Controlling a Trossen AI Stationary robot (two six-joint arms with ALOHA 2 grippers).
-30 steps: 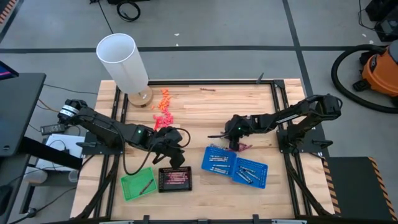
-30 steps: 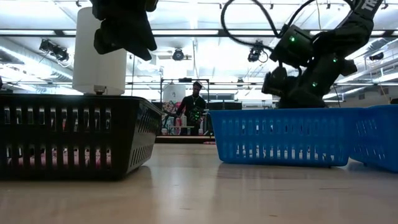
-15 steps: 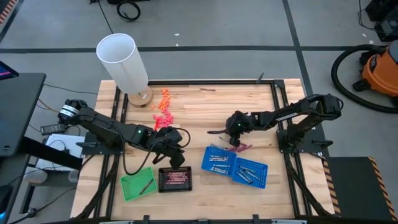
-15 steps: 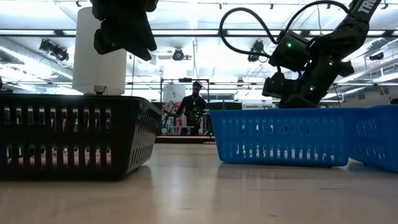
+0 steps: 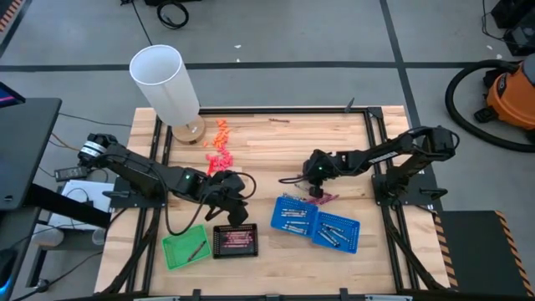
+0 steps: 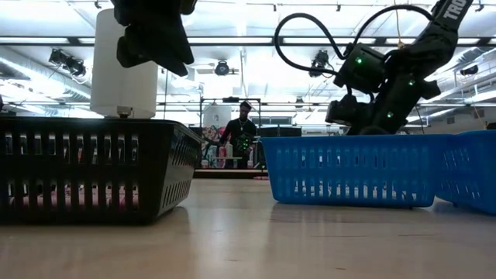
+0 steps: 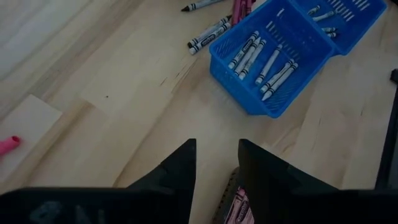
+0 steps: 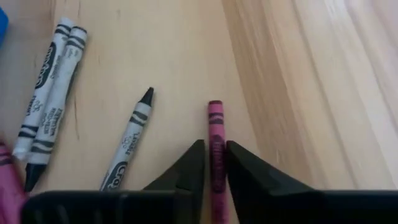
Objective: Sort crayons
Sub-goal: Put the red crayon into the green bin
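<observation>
While the right gripper (image 8: 210,163) squeezes its two fingers onto a pink crayon (image 8: 215,124) lying on the table (image 5: 276,150) just behind the blue baskets (image 5: 292,216), the thin stick could roll and slip out, and the left gripper (image 7: 216,163) waits open above the black basket (image 5: 235,240).

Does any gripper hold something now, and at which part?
The right gripper pinches a magenta crayon around its middle; the left gripper holds nothing.
</observation>
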